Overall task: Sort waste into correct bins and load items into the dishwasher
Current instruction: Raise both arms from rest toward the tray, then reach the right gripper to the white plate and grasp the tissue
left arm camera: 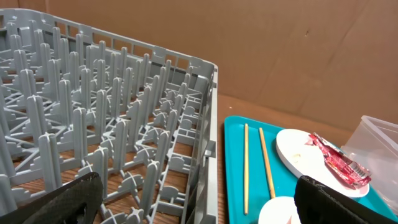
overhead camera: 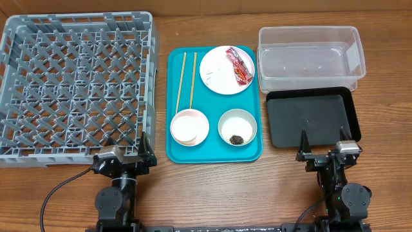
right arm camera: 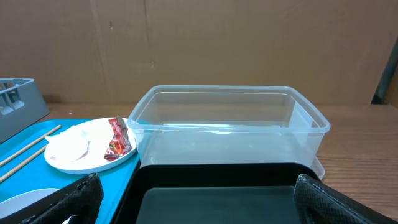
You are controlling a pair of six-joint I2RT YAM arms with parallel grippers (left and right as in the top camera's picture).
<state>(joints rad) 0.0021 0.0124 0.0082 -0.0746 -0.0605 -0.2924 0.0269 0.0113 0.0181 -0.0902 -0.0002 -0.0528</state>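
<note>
rack (left arm camera: 112, 124) cut off left, black tray (right arm camera: 217, 199) cropped btm, lump (overhead camera: 236, 138) too small to ID

The overhead camera looks straight down, the teal tray (overhead camera: 212, 103) near mid-frame. The wrist cameras sit low and close — one left of the tray, one right — facing the far edge of the table (overhead camera: 212, 187); both catch the white plate (right arm camera: 74, 152).

So the dish rack (overhead camera: 77, 87) sits on the left, with the serving tray (overhead camera: 214, 154) just beside it in the middle. On that tray, the chopsticks (overhead camera: 185, 80) lie far left. The plate (overhead camera: 215, 77) is far right with the wrapper (overhead camera: 239, 66) on it. The two bowls (overhead camera: 188, 126) sit side by side along the near edge, and the right bowl (overhead camera: 237, 122) holds a food lump (overhead camera: 237, 138). Off to the right, the plastic tub (overhead camera: 309, 61) sits right behind the shallow tray (overhead camera: 312, 119).
</note>
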